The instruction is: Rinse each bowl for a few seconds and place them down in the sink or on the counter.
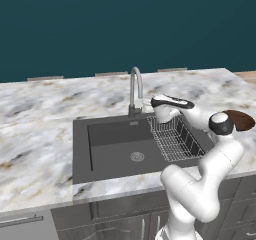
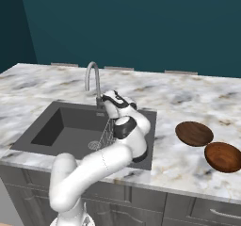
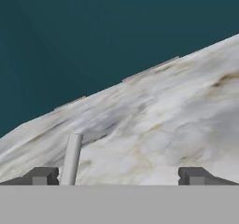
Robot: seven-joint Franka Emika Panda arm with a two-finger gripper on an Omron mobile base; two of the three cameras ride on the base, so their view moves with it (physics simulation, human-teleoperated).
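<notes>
You are holding the gripper [image 3: 119, 176] open and empty beside the faucet [image 1: 135, 86]; nudge its handle gently before fetching the bowls [image 2: 194, 133].

Two reddish-brown wood-grain bowls [image 2: 194, 133] [image 2: 223, 157]; white-grey marble counter [image 2: 188, 95] with tan veins; dark grey sink [image 1: 112, 141]; silver faucet [image 1: 135, 86]; teal wall [image 1: 125, 24].

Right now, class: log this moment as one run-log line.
gripper: jaws open, empty, by faucet | bowls: both on counter, untouched | sink: no bowl
</notes>
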